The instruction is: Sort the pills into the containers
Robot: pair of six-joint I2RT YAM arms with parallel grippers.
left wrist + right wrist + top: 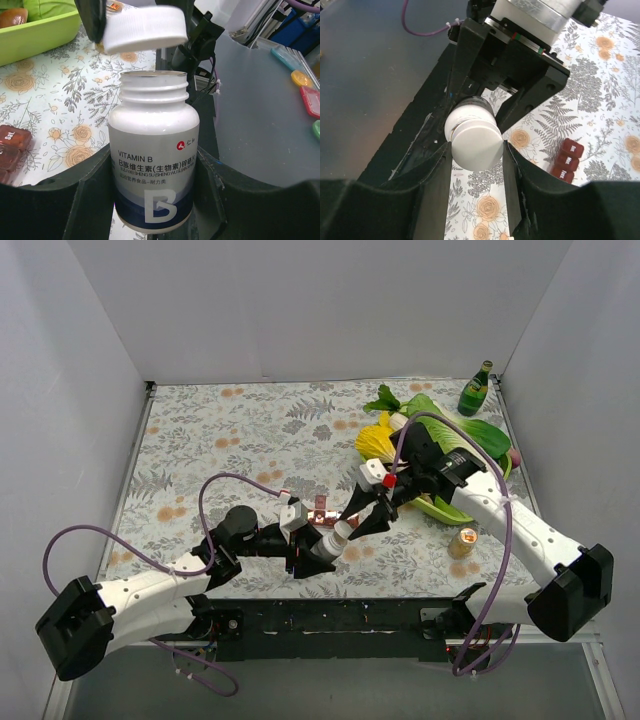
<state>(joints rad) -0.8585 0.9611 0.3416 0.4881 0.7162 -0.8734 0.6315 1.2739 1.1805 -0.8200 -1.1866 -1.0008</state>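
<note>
While the left gripper [155, 200] clamps the bottle [154, 145] and the right gripper [476, 156] pinches the cap [142, 27], draw it straight clear before tipping toward the containers [568, 160].

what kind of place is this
Likely a robot lab test cell, not a home: plain white walls box in a floral-print table, and a left arm and right arm are mounted at its near edge.

On table [220, 440]: cap [142, 29] just above bottle [154, 150], apart; containers [320, 508] just behind bottle; jar [463, 542] well to the right; tray [445, 510] behind jar.
</note>
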